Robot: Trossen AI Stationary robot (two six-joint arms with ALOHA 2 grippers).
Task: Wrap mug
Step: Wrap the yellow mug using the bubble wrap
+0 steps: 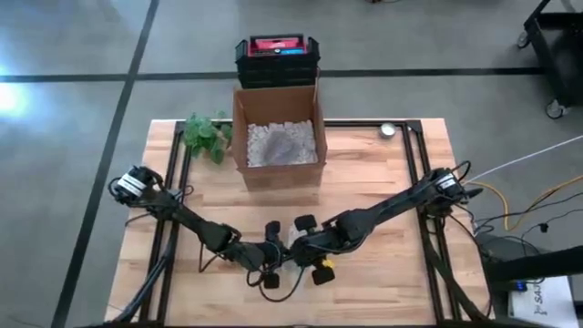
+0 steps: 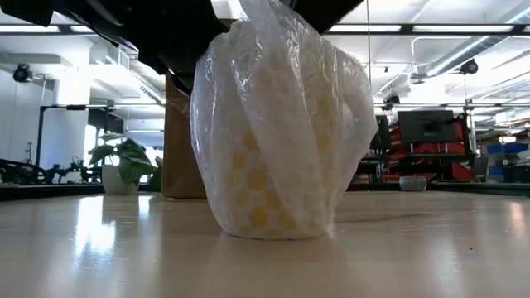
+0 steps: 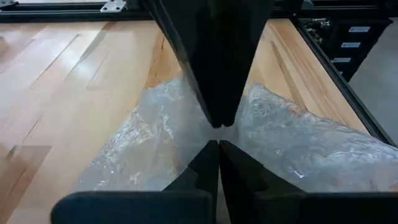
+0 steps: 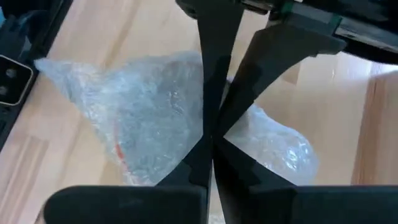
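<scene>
Centrally, left end effector point(image 3: 217, 144) and right end effector point(image 4: 211, 146), both clenched on clear bubble wrap point(image 2: 277, 124) covering the yellow mug point(image 2: 265, 186) on the wooden table point(image 2: 431, 248)

Light: we see bright ceiling strips.
Glare: sheen on the table point(image 2: 99, 248).
Focus: our wrist views blur the near fingers.
</scene>
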